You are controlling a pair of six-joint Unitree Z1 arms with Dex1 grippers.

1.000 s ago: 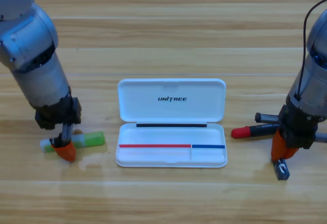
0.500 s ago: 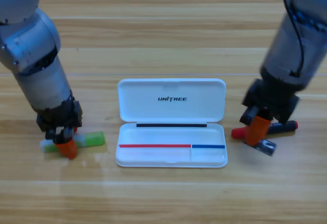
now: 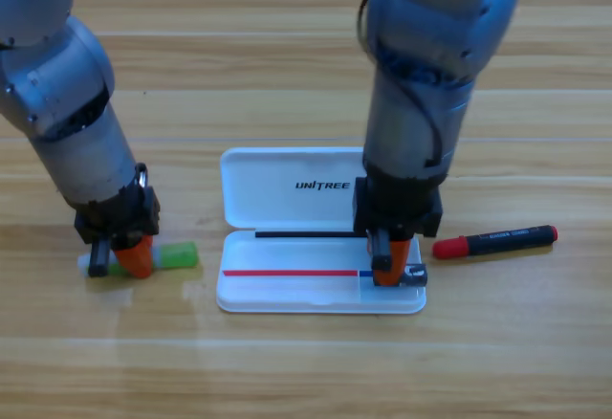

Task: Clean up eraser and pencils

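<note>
Two claws over pale wooden table (image 3: 287, 65), open white case (image 3: 320, 232) centre

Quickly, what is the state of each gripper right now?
Left gripper: shut on the green-and-white pencil.
Right gripper: shut on the eraser, over the white case.

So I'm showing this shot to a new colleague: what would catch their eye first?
Most striking is the right tool, reaching to the middle and holding the eraser over the right compartment of the open white case. At the left, the left tool is down on the green-and-white tube. The red-and-black pen lies alone on the table right of the case.
</note>
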